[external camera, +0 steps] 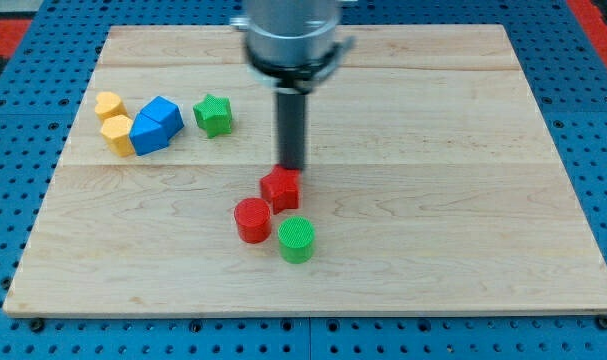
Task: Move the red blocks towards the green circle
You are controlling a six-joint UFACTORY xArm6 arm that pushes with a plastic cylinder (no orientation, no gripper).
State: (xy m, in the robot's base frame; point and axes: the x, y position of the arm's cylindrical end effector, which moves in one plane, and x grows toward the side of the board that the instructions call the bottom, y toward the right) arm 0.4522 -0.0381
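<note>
Two reds nearly home: my tip point(292, 167), a bare rod pinching nothing, sits directly top-side of red block point(280, 189); green circle point(296, 239) below.

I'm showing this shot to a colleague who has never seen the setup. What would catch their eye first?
Probably the dark rod dropping from the view's top, my tip sitting just above a red block near the board's centre. Right below it a red cylinder and the green circle bunch close together. Far off at the view's upper left sits a second cluster: two yellow blocks, two blue blocks and a green star.
</note>
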